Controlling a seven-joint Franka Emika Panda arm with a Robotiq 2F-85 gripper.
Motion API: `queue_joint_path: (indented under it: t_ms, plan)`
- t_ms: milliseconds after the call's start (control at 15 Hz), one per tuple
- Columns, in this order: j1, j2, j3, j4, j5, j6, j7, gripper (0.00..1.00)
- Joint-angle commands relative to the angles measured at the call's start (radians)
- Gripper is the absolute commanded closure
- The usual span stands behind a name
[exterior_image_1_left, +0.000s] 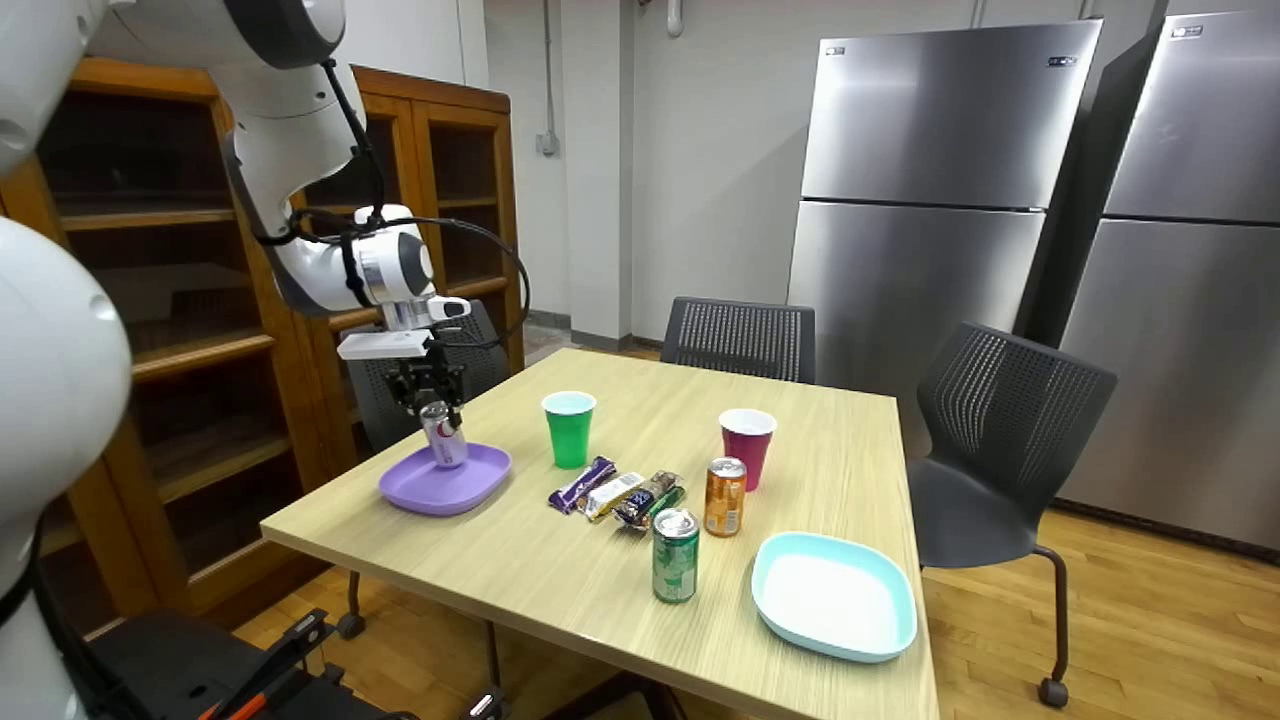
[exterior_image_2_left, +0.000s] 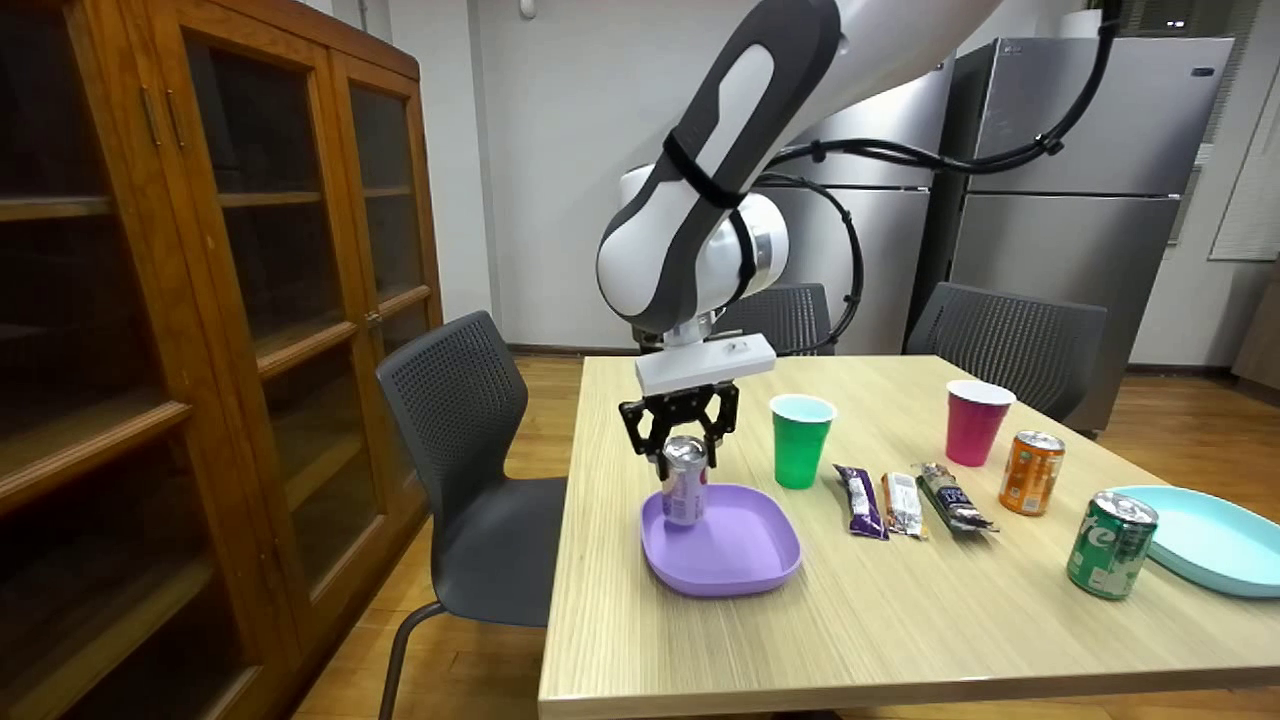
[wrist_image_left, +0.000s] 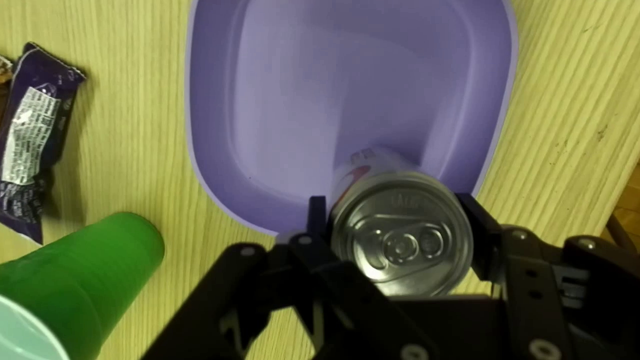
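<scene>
My gripper (exterior_image_2_left: 687, 462) points down and is shut on a small silver and white can (exterior_image_2_left: 685, 497), with one finger (wrist_image_left: 317, 215) on each side near its top. The wrist view shows the lid of the can (wrist_image_left: 402, 240) from above, its tab closed. Below it lies a purple plate (exterior_image_1_left: 440, 492), and the can's base is within the plate's rim, towards one edge. It leans slightly in an exterior view. Whether the base presses on the plate or hangs just above it, I cannot tell. A green cup (exterior_image_2_left: 800, 445) stands beside the plate.
On the wooden table stand a magenta cup (exterior_image_1_left: 747, 445), an orange can (exterior_image_1_left: 725, 497), a green can (exterior_image_1_left: 675, 556) and a light blue plate (exterior_image_1_left: 835, 595). Several wrapped bars, including a purple one (wrist_image_left: 35, 135), lie near the green cup. Dark chairs (exterior_image_2_left: 460, 420) surround the table; a wooden cabinet (exterior_image_2_left: 230, 300) is close by.
</scene>
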Motion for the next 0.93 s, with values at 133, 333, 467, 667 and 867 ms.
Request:
queue_joint_path:
  t_ms: [133,333,467,667,867]
  plan:
    - [-0.008,0.059,0.011,0.111,0.023,-0.086,-0.019,0.61]
    - [-0.011,0.065,0.012,0.131,0.029,-0.105,-0.020,0.10]
    - [-0.013,0.060,0.010,0.134,0.031,-0.106,-0.016,0.01]
    - [-0.012,0.040,0.006,0.122,0.027,-0.097,-0.008,0.00]
    - [-0.014,0.012,0.002,0.096,0.024,-0.080,-0.001,0.00]
